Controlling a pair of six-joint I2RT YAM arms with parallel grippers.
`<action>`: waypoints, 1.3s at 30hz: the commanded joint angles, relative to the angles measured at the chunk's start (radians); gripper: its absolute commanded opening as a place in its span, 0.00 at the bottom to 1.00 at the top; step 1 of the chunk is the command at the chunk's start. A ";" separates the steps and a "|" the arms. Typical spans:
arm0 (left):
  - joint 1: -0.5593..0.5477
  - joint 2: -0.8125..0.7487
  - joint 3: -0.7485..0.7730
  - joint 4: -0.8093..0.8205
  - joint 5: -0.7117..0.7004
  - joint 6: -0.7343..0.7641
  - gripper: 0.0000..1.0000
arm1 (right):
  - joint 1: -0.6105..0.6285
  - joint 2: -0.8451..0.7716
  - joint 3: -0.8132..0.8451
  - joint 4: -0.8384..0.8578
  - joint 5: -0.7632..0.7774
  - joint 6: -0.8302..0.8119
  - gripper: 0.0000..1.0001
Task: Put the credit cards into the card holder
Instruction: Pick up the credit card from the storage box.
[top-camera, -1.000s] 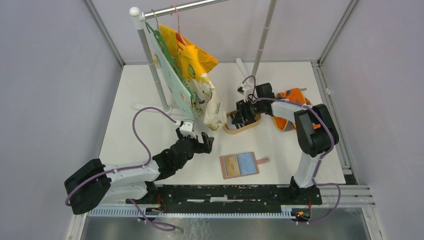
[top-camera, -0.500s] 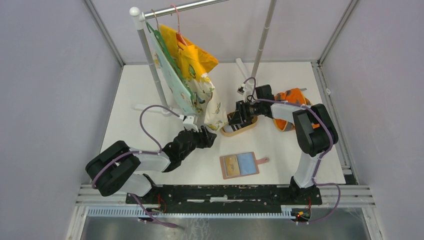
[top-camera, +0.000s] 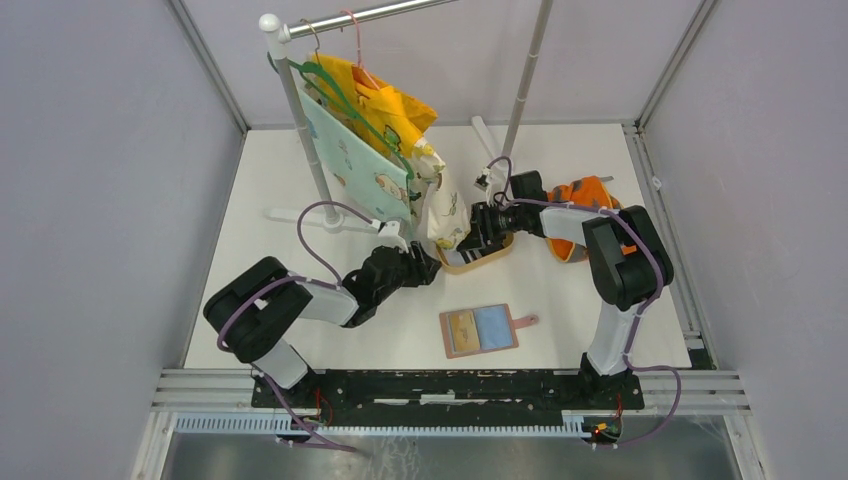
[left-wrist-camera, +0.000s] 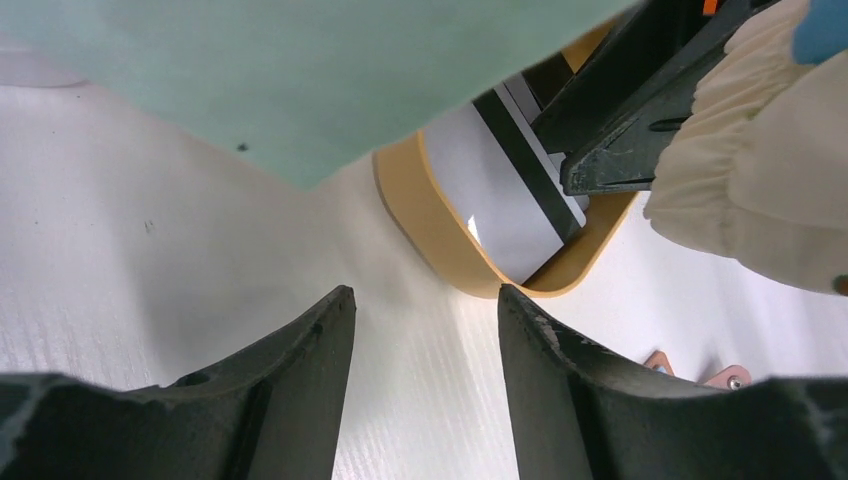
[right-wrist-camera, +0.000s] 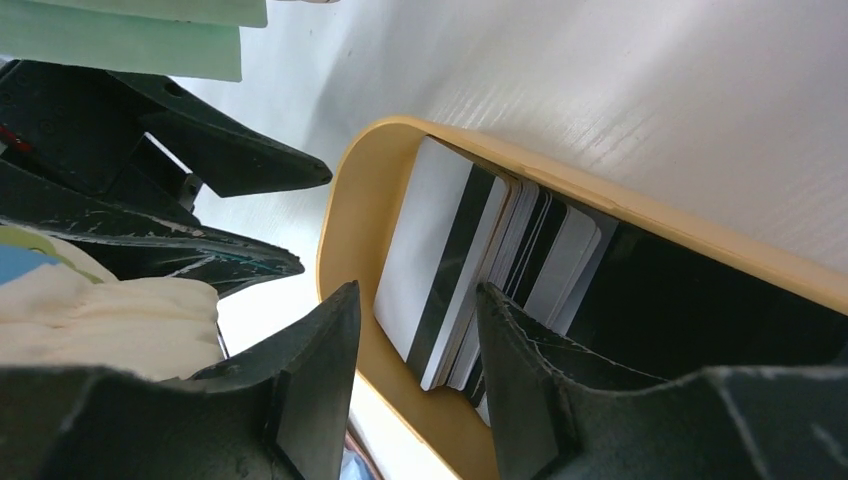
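Note:
The credit cards (right-wrist-camera: 450, 260) lie stacked in a tan oval dish (right-wrist-camera: 345, 225); the top one is white with a black stripe (left-wrist-camera: 500, 190). My right gripper (right-wrist-camera: 418, 290) hangs open just above the stack's end and the dish rim, with nothing pinched; it sits over the dish (top-camera: 492, 258) in the top view (top-camera: 484, 228). My left gripper (left-wrist-camera: 425, 295) is open and empty, low over the table, its tips just short of the dish's left end (top-camera: 427, 268). The card holder (top-camera: 478, 330) lies open and flat near the front, its strap tab (left-wrist-camera: 735, 375) pointing right.
A clothes rack (top-camera: 300, 120) stands behind the left arm, and its hanging green (left-wrist-camera: 300, 70) and cream (left-wrist-camera: 760, 180) garments hang just behind the left gripper and over the dish's left end. An orange cloth (top-camera: 585, 195) lies behind the right arm. The two grippers' fingers nearly meet.
The left arm has reached right toward the dish and its jaws have narrowed. The hanging garments have swung right. The right gripper has barely moved.

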 joint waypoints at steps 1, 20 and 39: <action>0.011 0.023 0.040 0.053 0.021 -0.043 0.60 | 0.008 0.022 0.003 0.079 -0.073 0.066 0.52; 0.013 0.066 0.063 0.062 0.065 -0.026 0.54 | 0.049 0.041 0.023 0.066 -0.097 0.059 0.46; 0.014 0.070 0.068 0.063 0.096 -0.014 0.54 | 0.026 0.062 0.093 -0.074 0.029 -0.063 0.46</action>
